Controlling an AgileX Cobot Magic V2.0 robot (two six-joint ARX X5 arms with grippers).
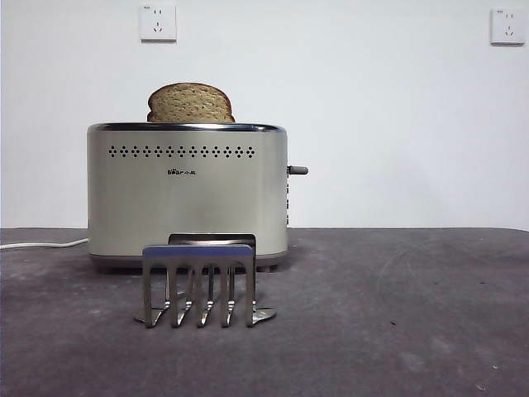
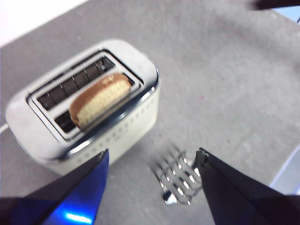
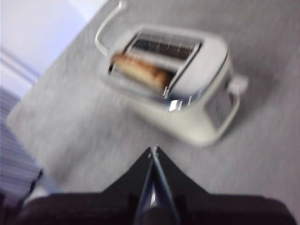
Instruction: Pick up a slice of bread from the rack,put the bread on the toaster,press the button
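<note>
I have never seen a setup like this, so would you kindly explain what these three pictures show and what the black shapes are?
It is a two-armed robot at a table. One picture looks level across the table; the other two come from cameras on each wrist, looking down. The black shapes are the grippers: the left gripper is open and empty, the right gripper is shut and empty. On the table stand a toaster and a small steel rack in front of it. A slice of bread sticks up from one toaster slot. The button juts from the toaster's side.

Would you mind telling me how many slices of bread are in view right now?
1. The slice of bread stands in one slot of the toaster, its rounded top sticking out above the rim. The rack in front holds none.
</note>
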